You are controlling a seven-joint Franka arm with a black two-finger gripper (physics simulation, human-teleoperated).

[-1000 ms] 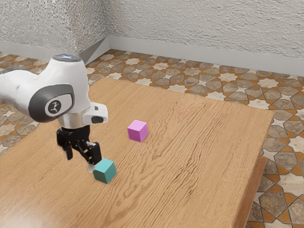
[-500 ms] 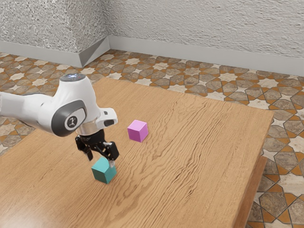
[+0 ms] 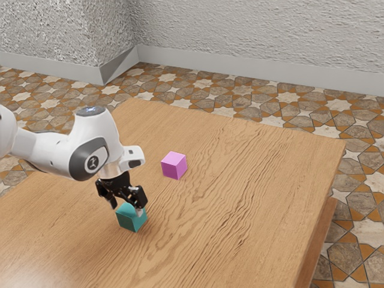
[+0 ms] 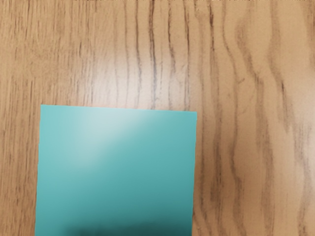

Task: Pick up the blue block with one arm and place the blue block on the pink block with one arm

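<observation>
Over the last second the gripper (image 3: 128,206) has swung across and come down onto the blue block (image 3: 132,219); its jaws now stand wide astride the block's top, not yet closed on it, so the grasp looks like the step in hand. The blue block, teal in these renders, sits flat on the bench (image 3: 252,198) where it was, directly under the hand; the pink block (image 3: 174,165) rests near, farther back and toward the exterior view's right; nothing lies between them, so the carry looks unobstructed.

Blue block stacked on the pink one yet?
No, the blue block sits on the table, apart from the pink block, which has nothing on top.
</observation>
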